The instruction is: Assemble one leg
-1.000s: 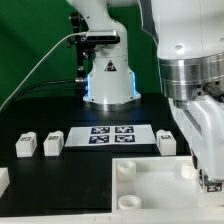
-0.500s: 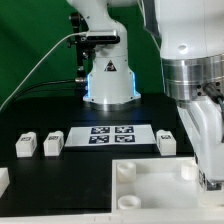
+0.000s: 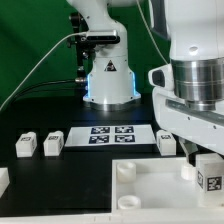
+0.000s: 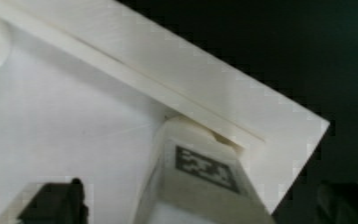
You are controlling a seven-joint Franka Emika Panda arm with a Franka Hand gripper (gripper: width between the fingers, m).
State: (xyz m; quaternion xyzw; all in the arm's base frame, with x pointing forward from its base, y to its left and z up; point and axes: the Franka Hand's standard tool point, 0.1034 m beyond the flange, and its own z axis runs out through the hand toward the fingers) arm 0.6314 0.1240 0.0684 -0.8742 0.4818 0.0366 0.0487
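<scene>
Leg (image 3: 208,172), blocky white plastic, tagged; over smooth panel (image 3: 150,185).

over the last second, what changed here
The gripper turned and opened wider, bringing a tagged leg into sight below the gripper, above the white panel. The fingers do not clamp it. The three legs on the table, the marker board and the panel stayed put.
</scene>
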